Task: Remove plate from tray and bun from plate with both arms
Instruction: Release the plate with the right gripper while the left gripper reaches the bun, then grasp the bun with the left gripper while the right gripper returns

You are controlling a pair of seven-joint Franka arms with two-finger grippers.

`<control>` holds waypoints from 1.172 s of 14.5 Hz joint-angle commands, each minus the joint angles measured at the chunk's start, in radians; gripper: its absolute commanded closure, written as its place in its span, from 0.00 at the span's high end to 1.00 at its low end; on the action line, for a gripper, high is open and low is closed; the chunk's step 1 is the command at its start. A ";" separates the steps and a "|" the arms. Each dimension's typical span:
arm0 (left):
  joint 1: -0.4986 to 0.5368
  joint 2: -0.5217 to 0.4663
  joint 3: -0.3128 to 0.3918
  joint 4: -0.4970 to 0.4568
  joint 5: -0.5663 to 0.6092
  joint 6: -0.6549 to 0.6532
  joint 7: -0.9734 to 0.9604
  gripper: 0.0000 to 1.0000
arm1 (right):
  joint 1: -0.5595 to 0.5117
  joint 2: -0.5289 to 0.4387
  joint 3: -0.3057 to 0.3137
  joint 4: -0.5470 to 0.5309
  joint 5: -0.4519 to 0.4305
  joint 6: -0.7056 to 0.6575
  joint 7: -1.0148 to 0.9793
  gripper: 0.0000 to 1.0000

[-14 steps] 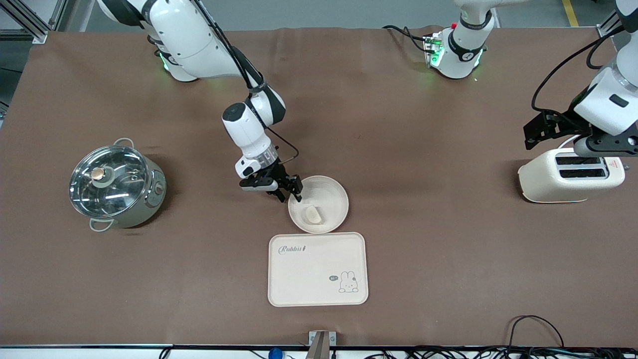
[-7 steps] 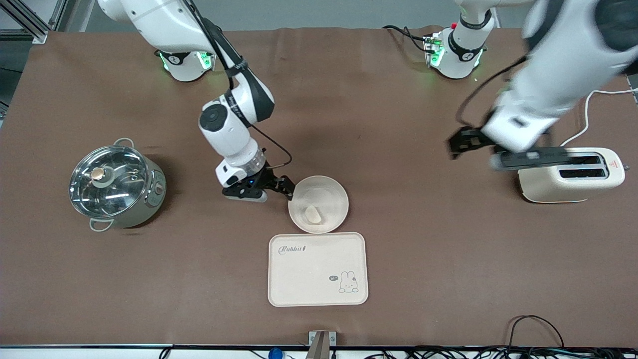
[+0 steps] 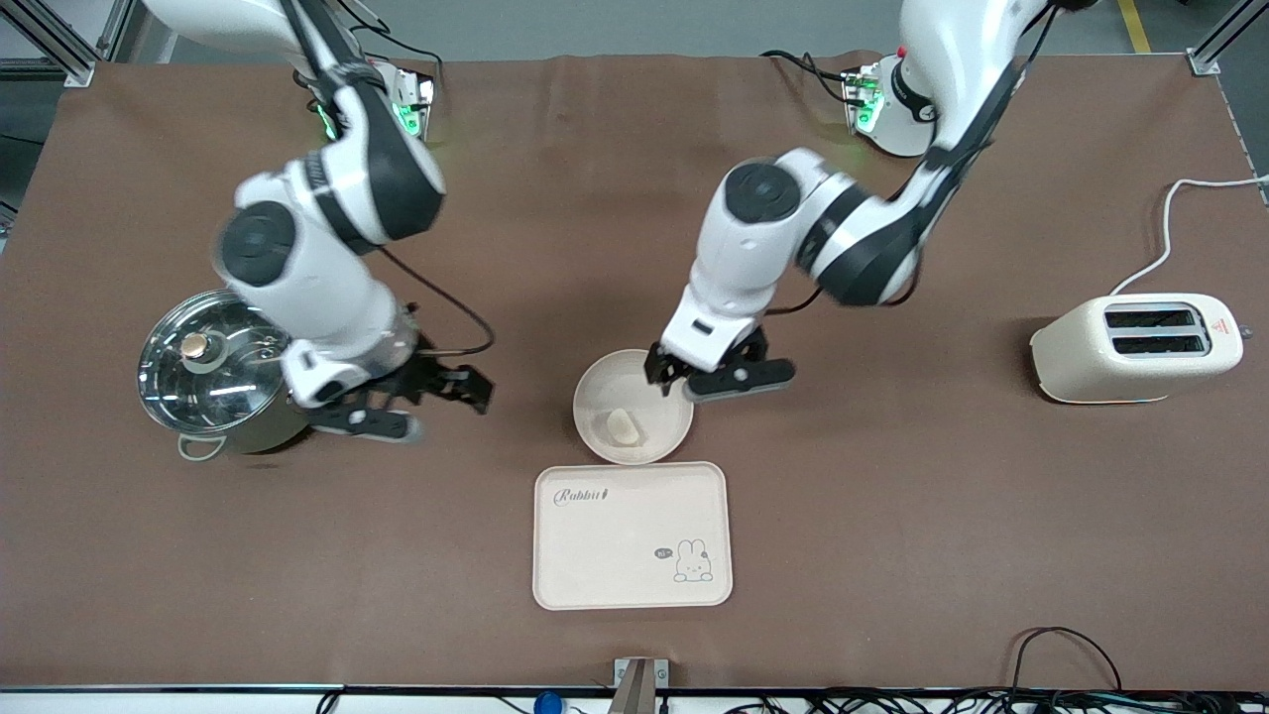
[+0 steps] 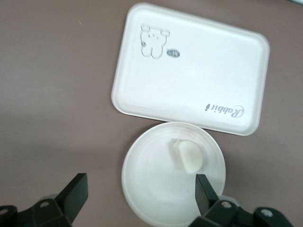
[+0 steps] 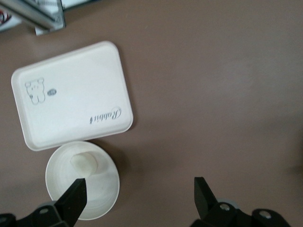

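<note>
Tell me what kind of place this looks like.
Probably a robotics lab staged as a kitchen: a brown-covered table carries a lidded steel pot, a toaster and a rabbit tray, between two robot arms.

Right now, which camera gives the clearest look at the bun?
The left wrist view: the bun shows large and unobstructed in the plate, near the rim that faces the tray. The front view shows it small, and the right wrist view shows it farther off, close to one of its own end effector fingers.
</note>
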 commanded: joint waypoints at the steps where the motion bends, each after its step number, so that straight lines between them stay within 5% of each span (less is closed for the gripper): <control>1: -0.034 0.129 0.006 0.063 0.130 0.096 -0.141 1.00 | -0.098 -0.075 0.015 0.006 -0.002 -0.062 -0.051 1.00; 5: -0.135 0.241 0.093 0.098 0.296 0.239 -0.246 1.00 | -0.189 -0.183 0.010 0.015 -0.016 -0.226 -0.122 1.00; 9: -0.252 0.276 0.204 0.114 0.333 0.288 -0.249 1.00 | -0.208 -0.267 -0.071 0.018 -0.091 -0.361 -0.246 1.00; 14: -0.254 0.313 0.213 0.134 0.334 0.363 -0.307 0.97 | -0.218 -0.327 -0.209 0.012 -0.090 -0.447 -0.505 1.00; 17: -0.260 0.324 0.215 0.141 0.334 0.368 -0.321 0.85 | -0.309 -0.326 -0.160 0.015 -0.081 -0.464 -0.587 1.00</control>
